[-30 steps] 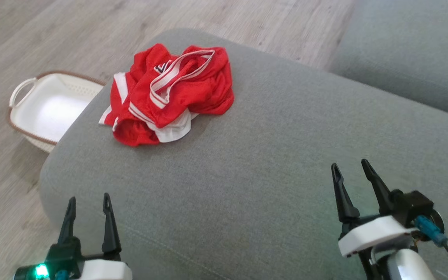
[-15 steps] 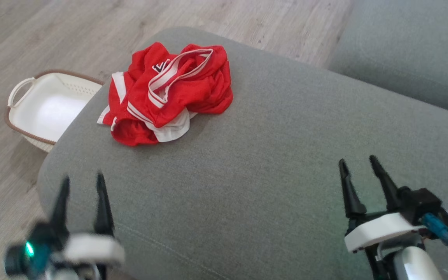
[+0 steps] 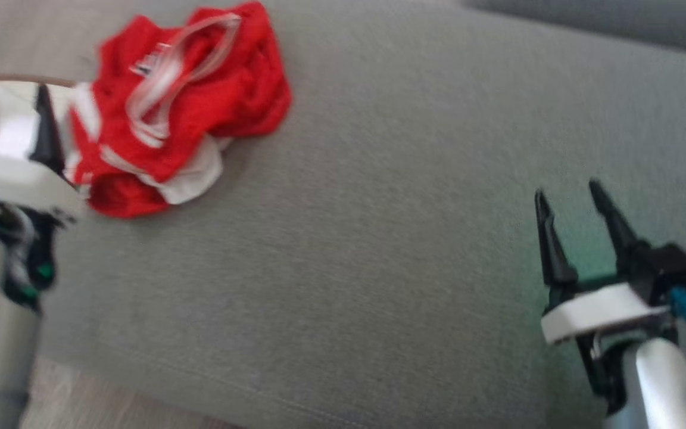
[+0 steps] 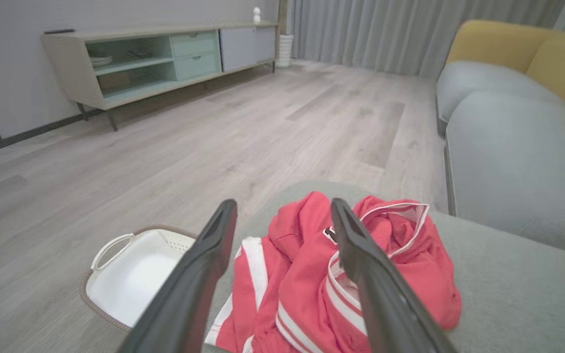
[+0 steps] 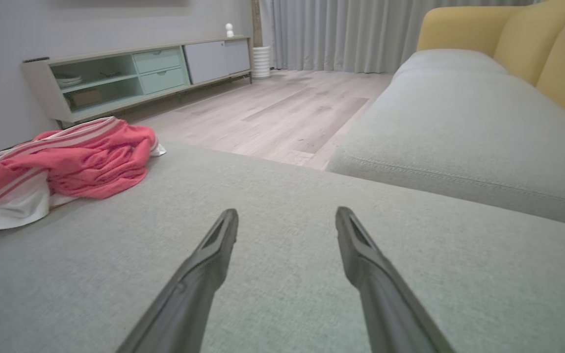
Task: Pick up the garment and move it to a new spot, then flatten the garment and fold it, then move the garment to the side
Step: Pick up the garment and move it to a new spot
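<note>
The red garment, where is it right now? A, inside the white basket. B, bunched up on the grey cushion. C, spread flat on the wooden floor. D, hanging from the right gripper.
B: the red garment lies crumpled on the grey cushion, while the white basket stands on the floor beside it with nothing in it, and the right gripper is open over bare cushion.

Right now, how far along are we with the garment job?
Done: nothing yet. The red garment lies crumpled in a heap near the corner of the grey cushion. In hand: the left gripper is open beside the heap and aimed at it, not gripping. The right gripper is open over bare cushion. Left: pick up, move, flatten, fold, set aside.
</note>
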Robot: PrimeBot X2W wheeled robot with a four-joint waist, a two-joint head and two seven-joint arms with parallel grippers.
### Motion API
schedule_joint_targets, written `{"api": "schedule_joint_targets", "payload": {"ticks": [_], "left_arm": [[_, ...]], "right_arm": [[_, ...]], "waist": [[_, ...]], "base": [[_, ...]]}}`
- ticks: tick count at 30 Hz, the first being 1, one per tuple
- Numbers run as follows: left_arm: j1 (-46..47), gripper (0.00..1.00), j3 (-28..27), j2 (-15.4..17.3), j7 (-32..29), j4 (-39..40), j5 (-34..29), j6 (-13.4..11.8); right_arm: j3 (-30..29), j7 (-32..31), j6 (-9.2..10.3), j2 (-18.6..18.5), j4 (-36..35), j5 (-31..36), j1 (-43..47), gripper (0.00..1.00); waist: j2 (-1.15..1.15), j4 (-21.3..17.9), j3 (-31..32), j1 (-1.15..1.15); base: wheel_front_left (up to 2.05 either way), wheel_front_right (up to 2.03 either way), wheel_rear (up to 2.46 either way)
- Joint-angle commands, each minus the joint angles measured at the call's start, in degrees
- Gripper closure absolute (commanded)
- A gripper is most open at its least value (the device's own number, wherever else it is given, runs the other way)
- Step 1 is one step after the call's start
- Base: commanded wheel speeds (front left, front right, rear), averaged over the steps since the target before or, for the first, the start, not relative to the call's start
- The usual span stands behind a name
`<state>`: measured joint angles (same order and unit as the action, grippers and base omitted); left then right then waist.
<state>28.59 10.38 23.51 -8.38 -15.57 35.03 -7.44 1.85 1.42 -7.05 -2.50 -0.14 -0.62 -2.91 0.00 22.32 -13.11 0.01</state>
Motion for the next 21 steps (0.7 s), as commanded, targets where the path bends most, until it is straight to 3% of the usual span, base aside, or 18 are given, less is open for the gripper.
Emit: {"api": "schedule_joint_targets", "payload": {"ticks": [1, 11, 19, 20, 21], "left_arm": [[4.5, 0.00, -3.0, 3.6, -1.3, 0.1, 0.7, 0.9], [12.2, 0.00, -4.7, 8.7, -13.3, -11.1, 5.5, 2.8], [11.3, 0.00, -3.2, 12.0, -24.3, -15.0, 4.8, -1.9], [11.2, 0.61, -3.0, 12.2, -25.2, -14.9, 4.8, -2.3], [11.1, 1.00, -2.9, 12.4, -25.4, -14.5, 4.6, -2.5]], "right_arm": [[1.3, -0.2, -0.44, -0.4, -3.1, 0.7, -3.1, 0.00], [-0.6, -0.2, -0.44, -0.4, -7.3, 1.1, -5.7, 0.00], [-0.6, 1.1, -0.44, -0.4, -6.8, -0.4, -6.3, 0.00], [-0.6, 1.3, -0.44, -0.4, -6.5, -0.7, -6.3, 0.00], [-0.5, 1.5, -0.44, -0.4, -6.2, -0.9, -6.4, 0.00]], "waist": [[0.00, -6.5, -7.0, -0.01], [0.00, -16.0, -17.0, -0.01], [0.00, -18.6, -18.5, -0.01], [0.00, -18.7, -18.2, -0.01], [0.00, -18.8, -17.9, -0.01]], "base": [[0.00, 0.00, 0.00], [0.00, 0.00, 0.00], [0.00, 0.00, 0.00], [0.00, 0.00, 0.00], [0.00, 0.00, 0.00]]}}
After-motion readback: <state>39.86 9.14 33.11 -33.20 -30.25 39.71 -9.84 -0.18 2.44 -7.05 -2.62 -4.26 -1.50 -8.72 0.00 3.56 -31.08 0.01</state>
